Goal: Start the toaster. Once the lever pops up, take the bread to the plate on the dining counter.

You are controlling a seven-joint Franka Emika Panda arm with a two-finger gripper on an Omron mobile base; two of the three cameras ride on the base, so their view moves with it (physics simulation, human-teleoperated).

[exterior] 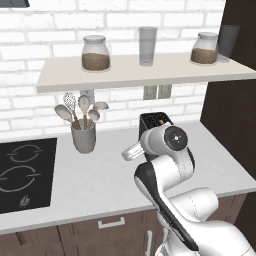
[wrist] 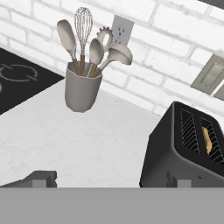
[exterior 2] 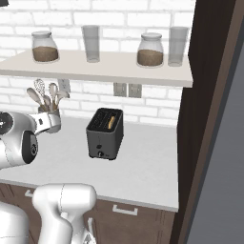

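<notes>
Inside, toaster [exterior 2: 105, 133] holds bread [exterior 2: 111, 122]; crock [wrist: 81, 90] holds utensils [wrist: 89, 43].

White worktop [exterior 2: 143, 162] carries the toaster [exterior 2: 105, 133], utensil crock [exterior: 83, 136] and cooktop [exterior: 25, 172]

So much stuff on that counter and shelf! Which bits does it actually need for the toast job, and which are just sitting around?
Needed:
toaster
lever, low on its narrow front
bread, down in one slot

Just sitting around:
utensil holder with spoons and whisk
cooktop
two jars on the shelf
two glasses on the shelf
wall sockets
</notes>
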